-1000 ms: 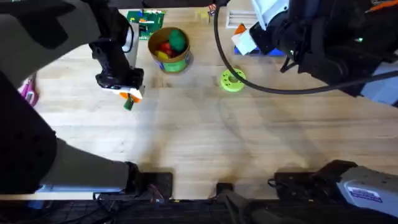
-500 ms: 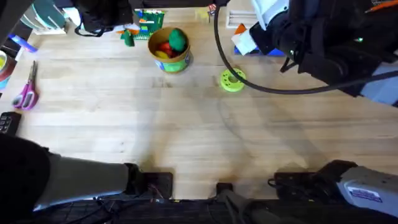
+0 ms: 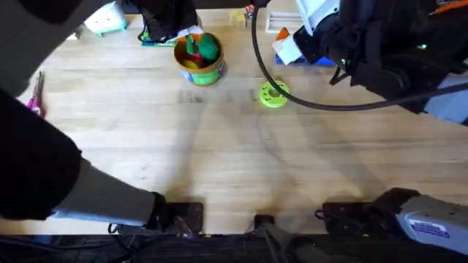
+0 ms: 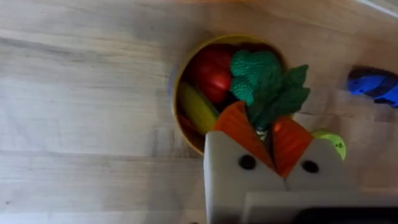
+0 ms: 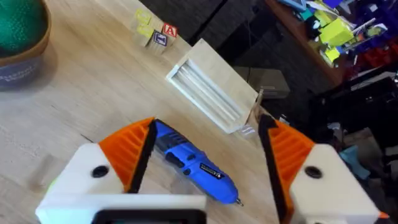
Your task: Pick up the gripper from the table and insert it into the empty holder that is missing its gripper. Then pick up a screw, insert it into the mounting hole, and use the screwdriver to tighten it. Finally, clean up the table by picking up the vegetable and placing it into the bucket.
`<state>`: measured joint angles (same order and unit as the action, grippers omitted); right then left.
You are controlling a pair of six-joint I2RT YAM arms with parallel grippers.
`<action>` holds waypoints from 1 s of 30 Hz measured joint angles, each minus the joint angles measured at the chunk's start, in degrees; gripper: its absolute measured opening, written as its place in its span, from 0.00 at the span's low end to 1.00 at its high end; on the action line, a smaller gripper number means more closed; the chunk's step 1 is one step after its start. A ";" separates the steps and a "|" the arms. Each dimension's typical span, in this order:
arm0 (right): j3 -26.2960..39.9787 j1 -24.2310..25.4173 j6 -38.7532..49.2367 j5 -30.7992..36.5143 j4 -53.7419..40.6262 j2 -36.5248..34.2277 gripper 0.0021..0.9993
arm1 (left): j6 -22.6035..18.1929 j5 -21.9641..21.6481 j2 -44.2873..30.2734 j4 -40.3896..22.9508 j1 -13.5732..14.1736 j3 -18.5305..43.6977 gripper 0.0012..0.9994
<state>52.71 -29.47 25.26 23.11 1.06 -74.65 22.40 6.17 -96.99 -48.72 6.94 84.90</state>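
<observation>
Two ribbed orange pads (image 4: pixel 239 127) pinching leafy vegetable (image 4: pixel 273 93), round yellow bucket (image 4: pixel 180 93)

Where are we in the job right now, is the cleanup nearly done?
Nearly. The left gripper is shut on the vegetable, holding it right over the bucket, which already holds other toy food. What is left is to let it drop in. The right gripper is open above the screwdriver lying on the table. These views cannot confirm the insert and screw steps.
</observation>
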 joint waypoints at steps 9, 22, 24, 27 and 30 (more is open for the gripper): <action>0.00 0.00 0.00 0.00 0.02 0.00 0.99 | 3.27 -3.15 -1.53 -0.95 -0.11 -0.02 0.01; 1.73 -3.89 -1.33 -0.01 -10.68 7.68 0.99 | -1.23 0.47 4.00 -0.60 -0.11 -0.04 0.97; 4.57 -4.28 -3.66 -0.02 -17.12 9.11 0.99 | -3.05 0.49 8.19 -1.37 -0.11 -0.04 0.97; 9.71 -4.37 -8.82 -0.28 -26.22 10.59 0.99 | -7.15 0.49 15.11 -4.65 -0.11 0.01 0.97; 14.14 -4.37 -14.17 -2.42 -34.64 12.38 0.99 | -12.90 0.49 21.46 -9.81 -0.11 0.22 0.97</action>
<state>66.85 -33.85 11.08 20.69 -33.58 -62.27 9.49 6.66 -75.53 -58.52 6.83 85.12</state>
